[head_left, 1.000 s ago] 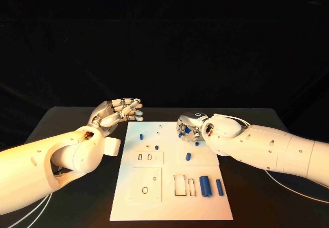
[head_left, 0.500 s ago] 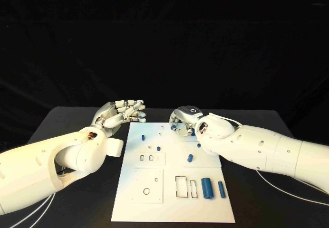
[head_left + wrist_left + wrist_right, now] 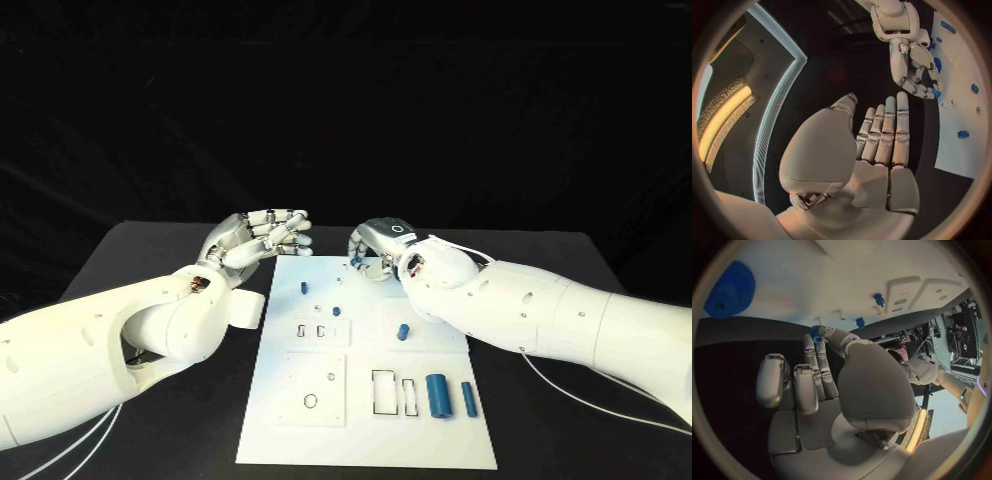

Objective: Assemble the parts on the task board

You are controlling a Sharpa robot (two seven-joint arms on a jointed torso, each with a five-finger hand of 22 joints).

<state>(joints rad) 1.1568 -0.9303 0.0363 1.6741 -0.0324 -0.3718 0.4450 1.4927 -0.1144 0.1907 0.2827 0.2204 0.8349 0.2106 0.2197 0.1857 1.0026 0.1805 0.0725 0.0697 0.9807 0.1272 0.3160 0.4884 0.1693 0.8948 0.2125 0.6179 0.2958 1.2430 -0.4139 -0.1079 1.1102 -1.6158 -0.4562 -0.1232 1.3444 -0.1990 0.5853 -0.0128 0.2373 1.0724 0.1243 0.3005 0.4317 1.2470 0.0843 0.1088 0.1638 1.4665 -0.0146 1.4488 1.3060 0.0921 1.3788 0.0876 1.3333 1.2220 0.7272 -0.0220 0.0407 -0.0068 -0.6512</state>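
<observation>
The white task board (image 3: 368, 400) lies in the middle of the table. My right hand (image 3: 378, 248) hovers over its far edge and pinches a small blue part (image 3: 817, 335) at its fingertips; the same hand (image 3: 912, 65) shows in the left wrist view. A blue gear (image 3: 729, 290) lies on the board to the right of those fingers. My left hand (image 3: 267, 236) hangs beside the board's far left corner, its fingers (image 3: 884, 131) straight and holding nothing. A short blue peg (image 3: 304, 287), another peg (image 3: 336, 311) and a loose part (image 3: 404, 330) are on the board.
A thick blue cylinder (image 3: 437, 395) and a thin blue pin (image 3: 467, 398) lie at the board's near right, beside a rectangular slot (image 3: 384, 392). Raised white blocks with holes (image 3: 313, 388) sit near left. Black table (image 3: 159, 250) surrounds the board.
My right hand has moved toward the board's far edge and a little to the left. The left hand has hardly shifted. The camera has moved slightly.
</observation>
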